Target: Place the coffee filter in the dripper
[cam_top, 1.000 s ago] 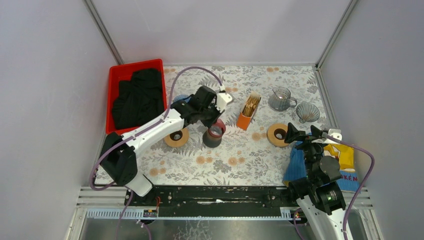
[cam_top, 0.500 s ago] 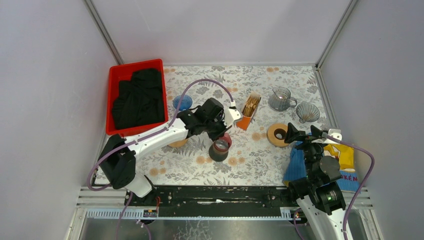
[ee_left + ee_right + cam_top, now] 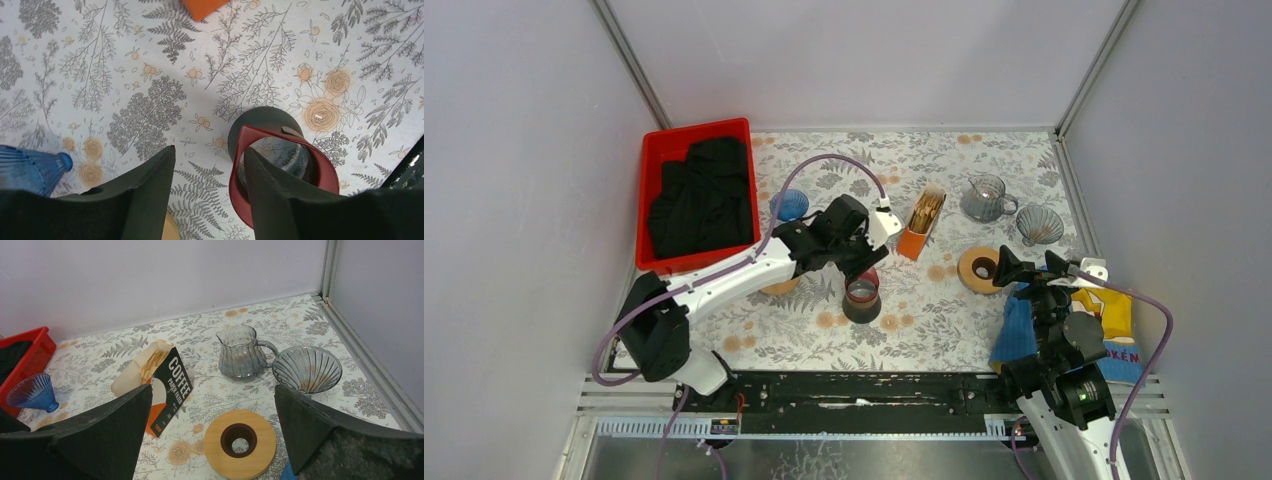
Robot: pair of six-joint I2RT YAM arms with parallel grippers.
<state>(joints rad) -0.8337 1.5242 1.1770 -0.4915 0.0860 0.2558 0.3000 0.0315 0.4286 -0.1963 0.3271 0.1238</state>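
The coffee filter box (image 3: 921,222), orange and black, lies open with brown paper filters (image 3: 150,362) sticking out of its top. A red-rimmed dripper (image 3: 861,298) on a dark base stands on the mat in front of it. My left gripper (image 3: 861,270) is just above this dripper and open. In the left wrist view its right finger (image 3: 280,190) reaches inside the red rim (image 3: 270,132), and the left one stays outside. My right gripper (image 3: 212,390) hangs open and empty above the near right of the mat. No filter is in either gripper.
A blue dripper (image 3: 789,204) stands by the red bin (image 3: 656,150) of black cloth. At the back right are a clear ribbed dripper (image 3: 306,369) and a glass pitcher (image 3: 241,360). A wooden ring (image 3: 240,442) lies below my right gripper, another (image 3: 776,287) under the left arm. A blue cloth (image 3: 1019,330) lies near right.
My left arm carried the red-rimmed dripper nearer and a little right, then opened its jaws, leaving the dripper standing on the mat. The right arm has not moved.
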